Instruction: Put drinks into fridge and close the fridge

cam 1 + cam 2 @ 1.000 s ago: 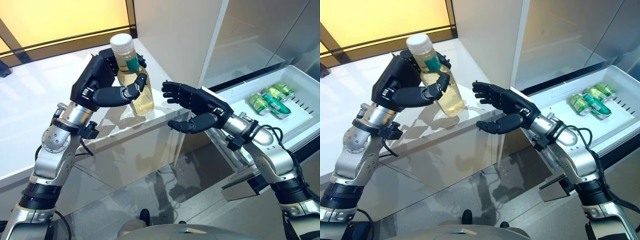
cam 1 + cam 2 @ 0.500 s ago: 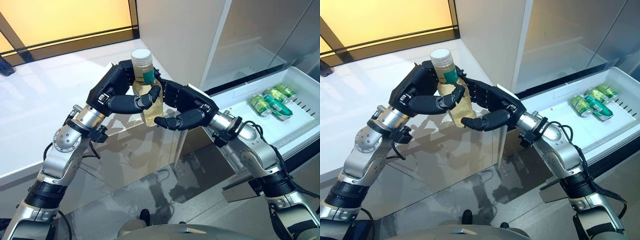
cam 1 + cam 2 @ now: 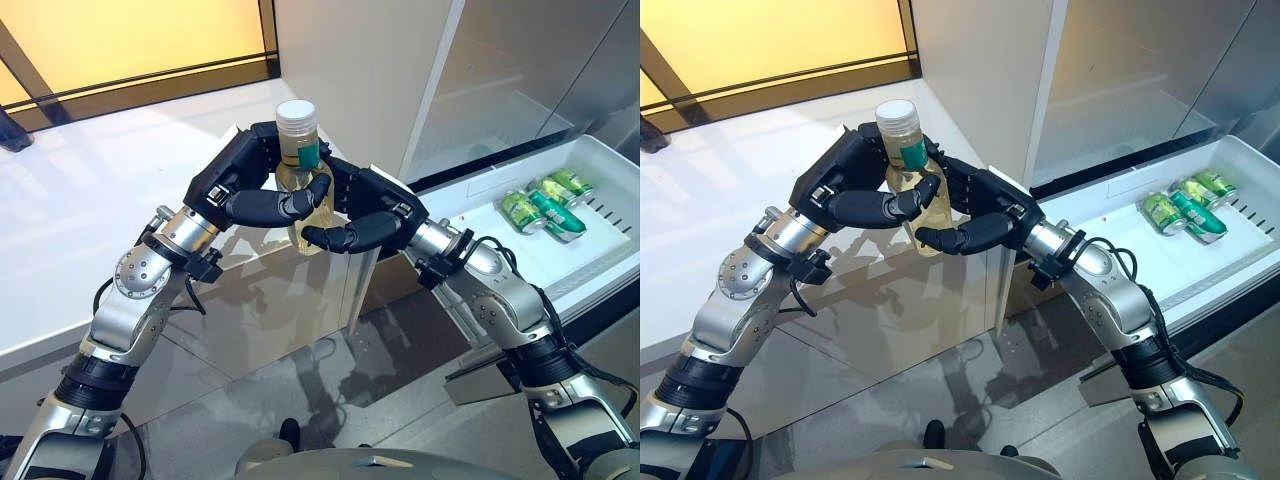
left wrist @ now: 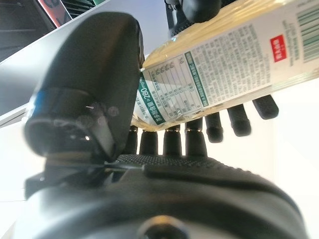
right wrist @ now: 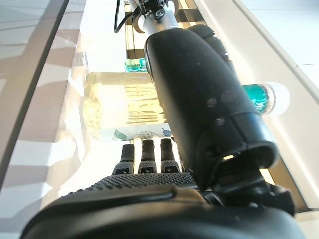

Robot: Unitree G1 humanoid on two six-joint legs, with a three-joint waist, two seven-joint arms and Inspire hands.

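Observation:
A clear bottle (image 3: 297, 152) of pale yellow drink with a white cap and a green label band stands nearly upright in the air above the white counter's corner. My left hand (image 3: 240, 185) is curled round it from the left, thumb across its front. My right hand (image 3: 375, 205) is held open round it from the right, thumb under the left thumb. In the left wrist view the bottle's label (image 4: 224, 69) lies between thumb and fingers. In the right wrist view the bottle (image 5: 119, 104) lies across the fingers under the thumb.
The white counter (image 3: 80, 220) runs along the left. The fridge stands open at the right, with a pulled-out white drawer (image 3: 480, 185) holding green cans (image 3: 540, 205). A glass shelf (image 3: 500, 100) shows inside above it. Grey floor lies below.
My left hand has carried the bottle to the right and set it more upright. My right hand has moved left to it, still open.

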